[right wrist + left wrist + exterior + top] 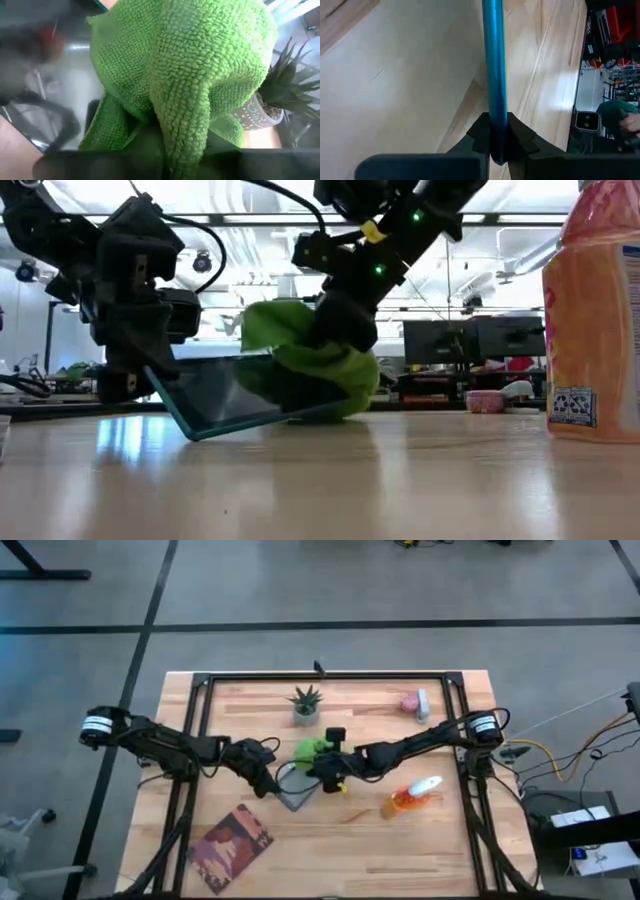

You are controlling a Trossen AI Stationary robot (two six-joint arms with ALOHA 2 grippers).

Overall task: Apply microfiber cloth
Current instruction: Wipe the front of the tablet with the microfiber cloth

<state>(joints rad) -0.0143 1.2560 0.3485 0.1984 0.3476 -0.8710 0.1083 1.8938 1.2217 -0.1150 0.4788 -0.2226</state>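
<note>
- Looking down from the high view, I am holding the tablet (291,785) tipped up with the left gripper (268,780) mid-surface, while the right gripper (322,766) is carrying the microfiber cloth (310,750) over it.
- In the low view, the cloth is pressing on the slanted screen: I judge wiping is under way.
- In the left wrist view, the fingers (482,137) are pinching the tablet's edge.
- In the right wrist view, the fingers are pinching the cloth; next I am needing steady strokes across the glass.

The green cloth (185,75) fills the right wrist picture and hides the right gripper's fingertips. At the low picture's right edge, the orange bottle (595,320) is cut off. At the left wrist picture's right edge, a person's hand (631,121) is blurred.
</note>
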